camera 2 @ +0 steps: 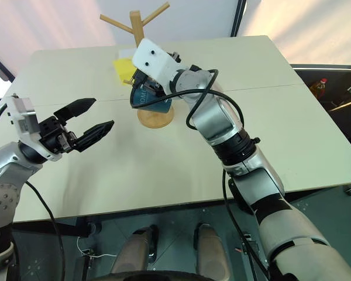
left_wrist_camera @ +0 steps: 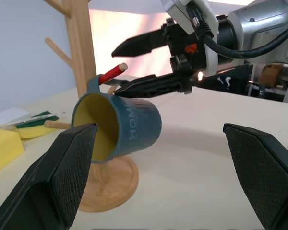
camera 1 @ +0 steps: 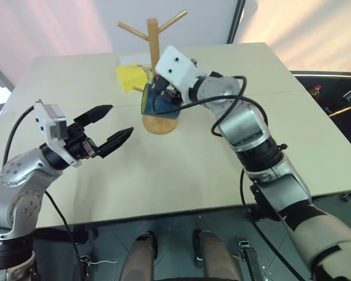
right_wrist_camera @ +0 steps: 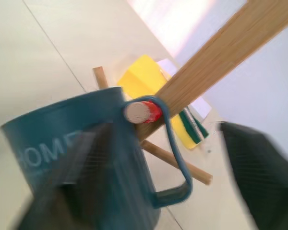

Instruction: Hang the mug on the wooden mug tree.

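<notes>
While hung by its handle on a red-tipped peg (right_wrist_camera: 143, 112), teal mug (left_wrist_camera: 134, 127), yellow inside, right end effector (left_wrist_camera: 144, 64) released.

Head pair looks forward and down over the bench (camera 1: 181, 175), both eyes catching the tree (camera 1: 154, 70) at its far middle. Left wrist camera faces across the bench, close on the mug (left_wrist_camera: 117, 127) and tree. Right wrist camera sits nearer still, tight on the same mug and peg (right_wrist_camera: 140, 112).
</notes>
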Controlling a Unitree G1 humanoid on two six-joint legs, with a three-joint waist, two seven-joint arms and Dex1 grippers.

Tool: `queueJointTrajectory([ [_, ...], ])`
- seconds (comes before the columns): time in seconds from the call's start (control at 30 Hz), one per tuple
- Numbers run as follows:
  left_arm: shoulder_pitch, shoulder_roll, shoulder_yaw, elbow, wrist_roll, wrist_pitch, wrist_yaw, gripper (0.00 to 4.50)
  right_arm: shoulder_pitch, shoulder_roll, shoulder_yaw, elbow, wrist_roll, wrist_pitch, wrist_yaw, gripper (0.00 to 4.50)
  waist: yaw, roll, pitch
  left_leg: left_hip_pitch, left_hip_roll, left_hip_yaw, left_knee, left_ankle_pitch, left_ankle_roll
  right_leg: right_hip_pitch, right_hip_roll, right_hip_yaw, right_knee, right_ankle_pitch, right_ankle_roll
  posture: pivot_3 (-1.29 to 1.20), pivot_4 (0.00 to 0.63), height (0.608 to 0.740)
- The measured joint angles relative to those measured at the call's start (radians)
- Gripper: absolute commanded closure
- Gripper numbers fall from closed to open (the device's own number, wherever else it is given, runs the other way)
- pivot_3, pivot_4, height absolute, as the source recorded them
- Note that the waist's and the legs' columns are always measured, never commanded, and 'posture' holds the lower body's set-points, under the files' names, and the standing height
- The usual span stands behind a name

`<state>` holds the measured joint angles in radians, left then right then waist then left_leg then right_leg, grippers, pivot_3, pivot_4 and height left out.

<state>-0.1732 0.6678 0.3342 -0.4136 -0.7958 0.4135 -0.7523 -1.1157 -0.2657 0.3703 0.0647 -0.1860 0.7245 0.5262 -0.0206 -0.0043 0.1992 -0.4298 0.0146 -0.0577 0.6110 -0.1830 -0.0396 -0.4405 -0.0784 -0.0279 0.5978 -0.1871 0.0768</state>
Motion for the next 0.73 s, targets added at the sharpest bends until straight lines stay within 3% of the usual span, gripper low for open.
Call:
queueJointTrajectory([
  [0.13, -0.008, -0.007, -0.002, 0.000, 0.002, 0.000, 0.020, 0.00, 0.015, -0.042, -0.015, -0.043, 0.005, -0.021, 0.007, 0.56, 0.004, 0.000, 0.000, 0.000, 0.000, 0.000, 0.000, 0.000, 0.000, 0.000, 0.000, 0.000, 0.000, 0.000, 0.000, 0.00, 0.150, 0.740],
  [0.23, -0.010, -0.018, 0.004, 0.017, 0.022, -0.001, 0.067, 0.00, 0.069, -0.112, -0.099, -0.113, 0.037, -0.080, 0.035, 0.56, 0.010, -0.001, 0.000, 0.000, 0.000, 0.000, 0.000, 0.000, 0.000, 0.001, 0.000, 0.000, -0.001, 0.000, 0.000, 0.00, 0.150, 0.740],
  [0.5, 0.031, -0.128, 0.044, 0.212, 0.202, -0.106, 0.239, 0.00, 0.460, -0.091, -0.443, -0.204, 0.388, -0.176, 0.153, 0.56, 0.003, -0.002, -0.001, 0.004, 0.001, 0.000, 0.000, 0.000, 0.000, 0.005, 0.001, 0.000, -0.001, 0.000, 0.000, 0.00, 0.150, 0.740],
  [0.73, 0.082, -0.181, 0.056, 0.353, 0.302, -0.189, 0.308, 0.00, 0.665, -0.059, -0.495, -0.105, 0.460, -0.292, 0.151, 0.56, 0.004, -0.003, -0.001, 0.003, 0.001, 0.000, 0.001, 0.000, 0.000, 0.005, 0.000, 0.000, -0.003, 0.000, 0.000, 0.00, 0.150, 0.740],
])
